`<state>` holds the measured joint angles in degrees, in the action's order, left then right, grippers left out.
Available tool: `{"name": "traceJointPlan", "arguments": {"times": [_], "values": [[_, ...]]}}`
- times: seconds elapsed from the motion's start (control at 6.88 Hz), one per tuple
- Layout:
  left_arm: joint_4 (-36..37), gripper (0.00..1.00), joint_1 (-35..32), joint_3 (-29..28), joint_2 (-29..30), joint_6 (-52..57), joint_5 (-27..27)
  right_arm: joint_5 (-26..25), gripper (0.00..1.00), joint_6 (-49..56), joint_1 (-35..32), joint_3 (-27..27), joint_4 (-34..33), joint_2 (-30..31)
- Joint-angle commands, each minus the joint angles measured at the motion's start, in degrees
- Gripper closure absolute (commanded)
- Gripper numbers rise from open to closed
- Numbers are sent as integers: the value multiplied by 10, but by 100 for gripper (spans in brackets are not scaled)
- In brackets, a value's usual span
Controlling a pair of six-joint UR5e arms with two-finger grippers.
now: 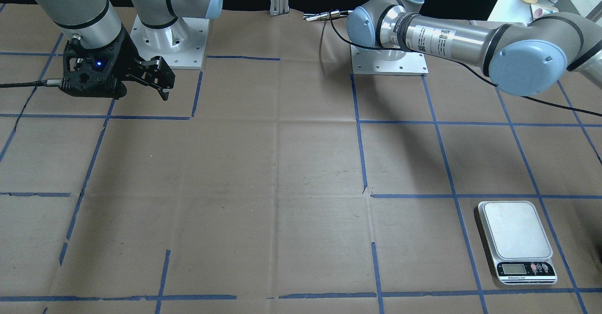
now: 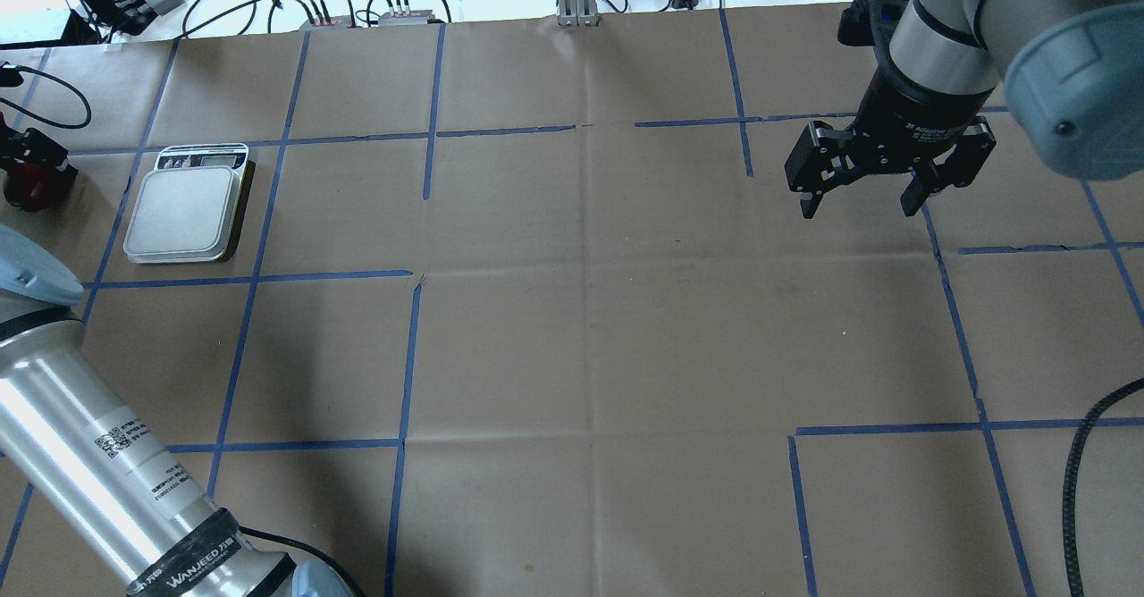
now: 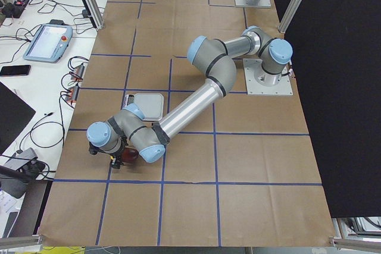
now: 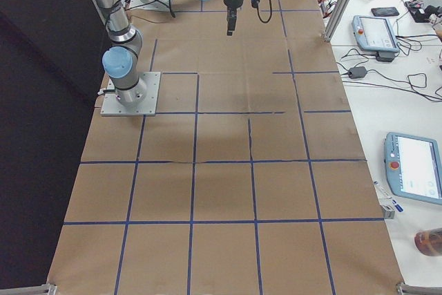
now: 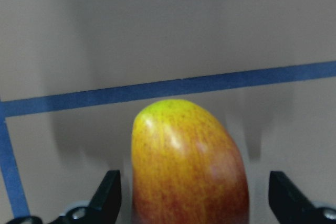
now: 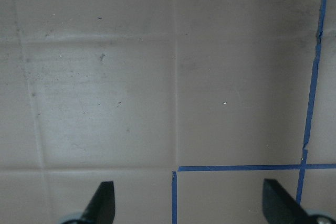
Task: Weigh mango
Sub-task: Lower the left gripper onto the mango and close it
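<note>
The mango (image 5: 189, 166), red fading to yellow-green at its far end, lies on the brown paper between the open fingers of my left gripper (image 5: 194, 203). The fingers (image 5: 111, 195) stand on either side of it with small gaps. In the overhead view the mango (image 2: 31, 188) and the left gripper (image 2: 27, 155) sit at the far left edge, left of the scale (image 2: 183, 213). The scale's platform is bare. My right gripper (image 2: 858, 199) is open and empty above the table at the far right.
The scale (image 1: 515, 239) has its display toward the operators' side. Blue tape lines (image 2: 416, 365) grid the brown paper. Cables and a teach pendant (image 3: 47, 34) lie beyond the table's far edge. The right arm's base plate (image 1: 169, 41) is bolted near the robot side.
</note>
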<state>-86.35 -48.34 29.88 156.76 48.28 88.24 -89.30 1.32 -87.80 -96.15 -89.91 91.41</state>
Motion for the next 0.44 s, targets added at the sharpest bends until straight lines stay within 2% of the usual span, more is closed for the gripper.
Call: {"name": "traceJointPlan", "arguments": {"times": [0.0,0.15,0.29], "values": [[0,59,0,-5,-6,1,-2,0,0,0,0,0,0,0],[0,63,-1,-18,-12,1,-1,0,0,0,0,0,0,0],[-13,63,-2,-24,-29,1,1,0,0,0,0,0,0,0]]}}
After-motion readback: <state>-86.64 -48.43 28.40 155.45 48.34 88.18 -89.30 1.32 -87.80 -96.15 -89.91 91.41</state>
